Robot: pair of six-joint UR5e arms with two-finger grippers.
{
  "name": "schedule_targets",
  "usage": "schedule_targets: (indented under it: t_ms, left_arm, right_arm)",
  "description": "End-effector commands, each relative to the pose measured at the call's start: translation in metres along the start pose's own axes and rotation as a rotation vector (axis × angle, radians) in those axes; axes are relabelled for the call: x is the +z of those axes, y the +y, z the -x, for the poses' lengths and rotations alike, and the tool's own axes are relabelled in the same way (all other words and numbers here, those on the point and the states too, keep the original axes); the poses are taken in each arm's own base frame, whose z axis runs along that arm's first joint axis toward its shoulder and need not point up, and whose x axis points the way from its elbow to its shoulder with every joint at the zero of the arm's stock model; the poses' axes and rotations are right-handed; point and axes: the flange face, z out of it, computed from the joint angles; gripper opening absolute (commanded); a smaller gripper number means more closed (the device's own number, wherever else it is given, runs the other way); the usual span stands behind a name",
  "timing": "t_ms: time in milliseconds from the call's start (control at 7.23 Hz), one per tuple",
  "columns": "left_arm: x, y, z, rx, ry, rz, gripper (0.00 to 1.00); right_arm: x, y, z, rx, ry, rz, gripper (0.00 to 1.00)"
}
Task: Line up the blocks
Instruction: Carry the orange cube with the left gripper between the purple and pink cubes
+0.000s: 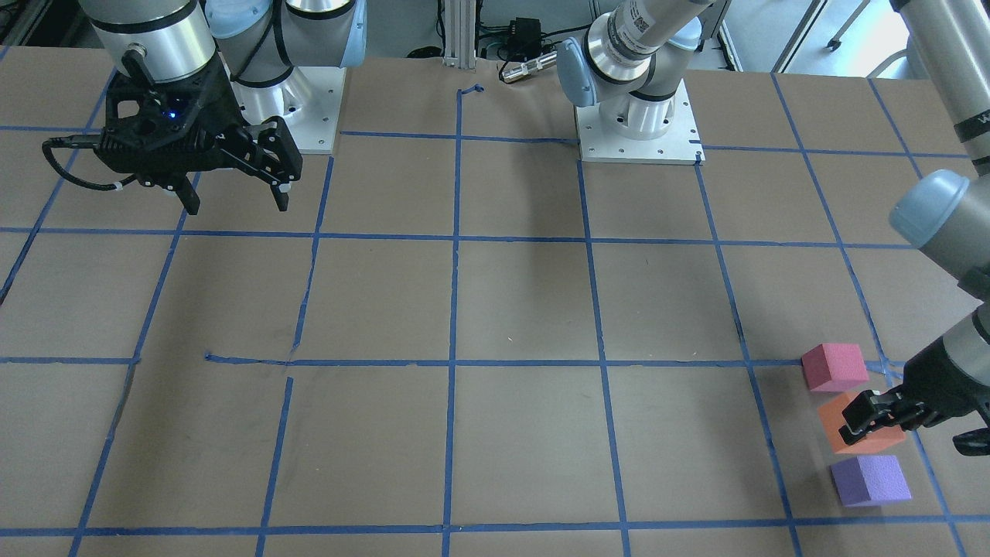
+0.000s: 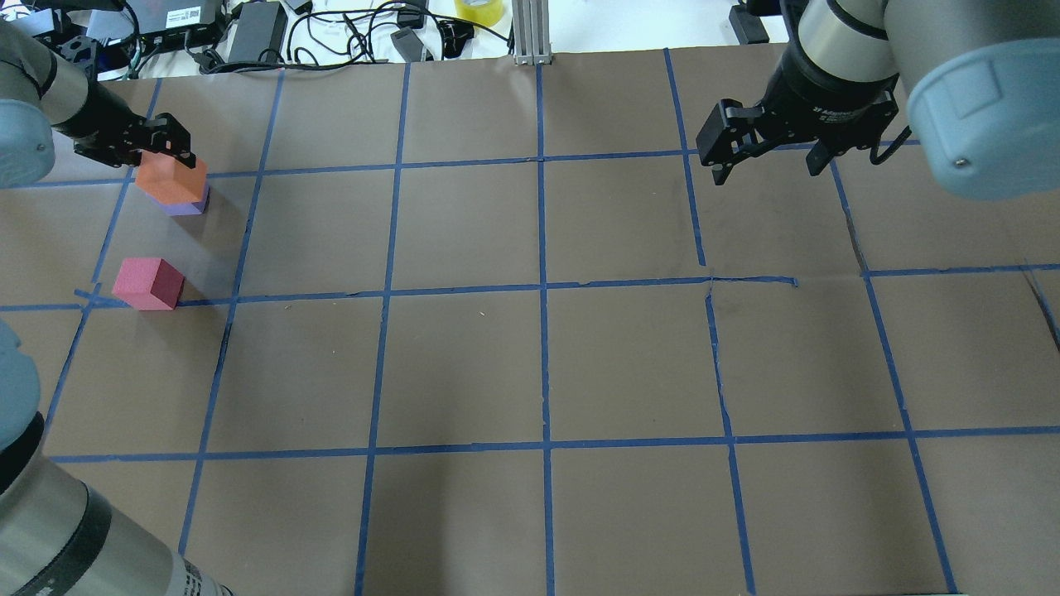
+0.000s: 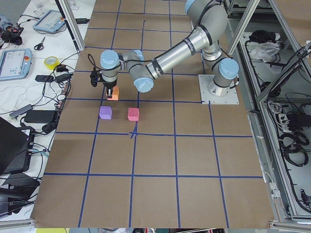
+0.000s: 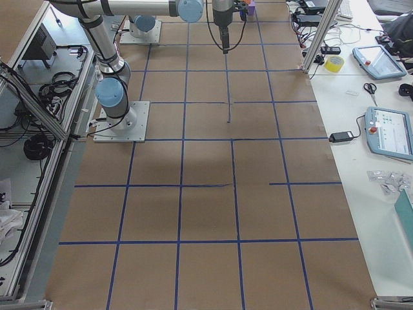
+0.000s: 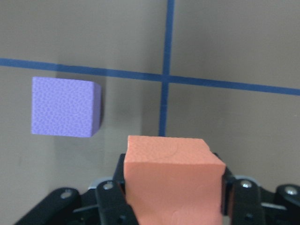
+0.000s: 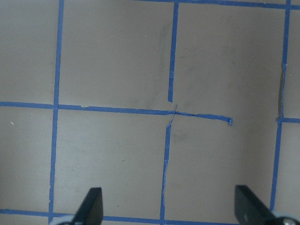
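My left gripper (image 1: pixel 857 424) is shut on the orange block (image 1: pixel 879 441) and holds it a little above the table, between the reddish-pink block (image 1: pixel 834 367) and the purple block (image 1: pixel 870 480). In the left wrist view the orange block (image 5: pixel 173 173) sits between the fingers (image 5: pixel 110 206), with the purple block (image 5: pixel 65 107) on the table to its left. In the overhead view the orange block (image 2: pixel 170 178) partly hides the purple block (image 2: pixel 189 207), and the reddish-pink block (image 2: pixel 147 283) lies nearer. My right gripper (image 2: pixel 766 170) is open and empty, high over the far right of the table.
The table is brown paper with a blue tape grid (image 2: pixel 542 290). The two arm bases (image 1: pixel 638 128) stand at the robot's edge. Cables and power bricks (image 2: pixel 265 25) lie beyond the far edge. The right wrist view shows only bare table (image 6: pixel 112 154).
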Motion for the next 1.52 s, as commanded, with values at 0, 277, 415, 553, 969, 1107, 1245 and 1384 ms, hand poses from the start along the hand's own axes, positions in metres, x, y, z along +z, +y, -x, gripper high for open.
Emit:
schedule_targets:
  t_ms: [0, 277, 415, 553, 969, 1107, 1245, 1384]
  left_arm:
    - [0.023, 0.004, 0.022, 0.062, -0.014, 0.042, 0.19]
    - [0.026, 0.007, 0.026, 0.066, -0.035, 0.063, 0.19]
    - [0.027, 0.011, 0.04, 0.047, -0.039, 0.068, 0.19]
    - [0.028, 0.018, 0.061, 0.015, -0.041, 0.071, 0.19]
    - [0.05, 0.022, 0.064, -0.013, -0.018, 0.097, 0.19]
    - [0.054, 0.023, 0.065, -0.014, -0.017, 0.105, 0.19]
    - [0.06, 0.026, 0.065, -0.015, -0.021, 0.118, 0.19]
    - [0.068, 0.03, 0.065, -0.015, -0.015, 0.127, 0.19]
  right_arm:
    - [-0.002, 0.001, 0.001, -0.002, 0.0, -0.002, 1.0]
    - [-0.002, 0.003, 0.001, -0.002, 0.0, 0.001, 1.0]
    - [-0.002, 0.003, 0.001, -0.002, 0.0, 0.001, 1.0]
    - [-0.002, 0.003, 0.001, -0.002, 0.0, 0.001, 1.0]
    - [-0.002, 0.003, 0.001, -0.002, 0.0, 0.001, 1.0]
    - [-0.002, 0.003, 0.001, -0.003, 0.0, 0.001, 1.0]
    - [-0.002, 0.003, 0.001, -0.003, 0.0, 0.001, 1.0]
    - [-0.002, 0.003, 0.001, -0.003, 0.0, 0.001, 1.0]
